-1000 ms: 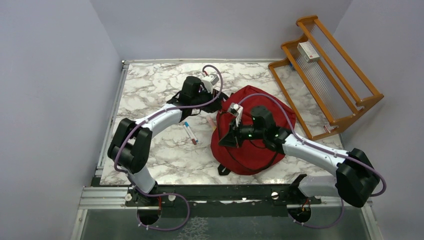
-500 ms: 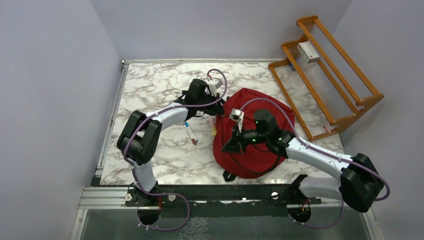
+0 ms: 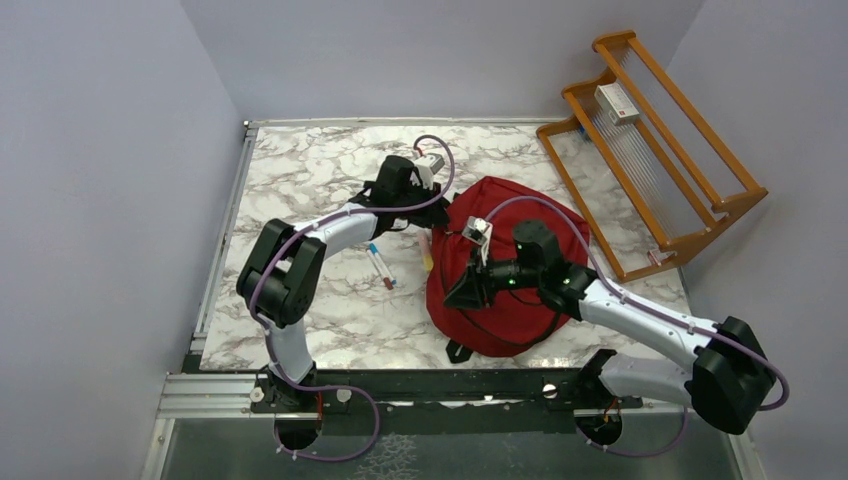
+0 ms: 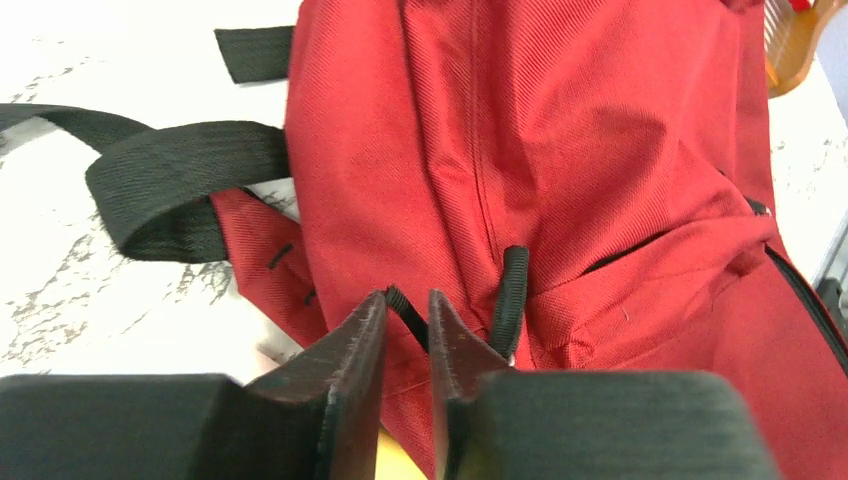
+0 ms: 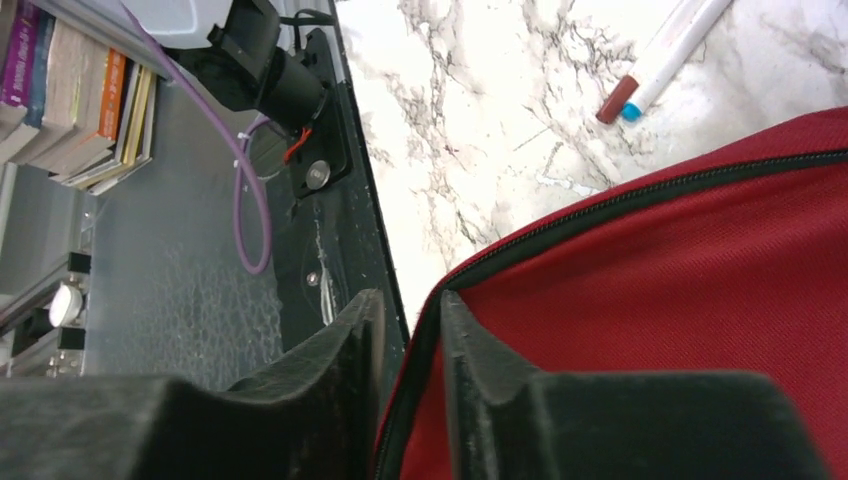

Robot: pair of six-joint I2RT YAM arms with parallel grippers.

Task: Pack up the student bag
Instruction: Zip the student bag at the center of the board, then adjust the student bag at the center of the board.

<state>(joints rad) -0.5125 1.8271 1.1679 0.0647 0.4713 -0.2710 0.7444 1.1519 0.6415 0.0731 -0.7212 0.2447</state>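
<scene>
The student bag [image 3: 520, 212] is a red backpack lying flat on the marble table, right of centre. My left gripper [image 3: 440, 207] is at the bag's upper left edge. In the left wrist view its jaws [image 4: 407, 300] stand slightly apart, open, with a thin black zip-pull cord [image 4: 410, 312] crossing the gap over the red fabric [image 4: 600, 150]. My right gripper [image 3: 462, 292] is at the bag's near left rim. Its jaws [image 5: 412, 300] are open a little and straddle the bag's black zip edge [image 5: 640, 195].
Two markers [image 3: 380, 266] lie on the table left of the bag, also seen in the right wrist view [image 5: 660, 60]. Something yellow [image 3: 427, 250] pokes out at the bag's left edge. A wooden rack [image 3: 690, 170] holding a small white box [image 3: 616, 102] stands at the back right. Black straps [image 4: 170, 180] trail from the bag.
The left arm moved a little at the bag's edge and the bag shifted slightly right. Both grippers' jaws have parted a little from shut.
</scene>
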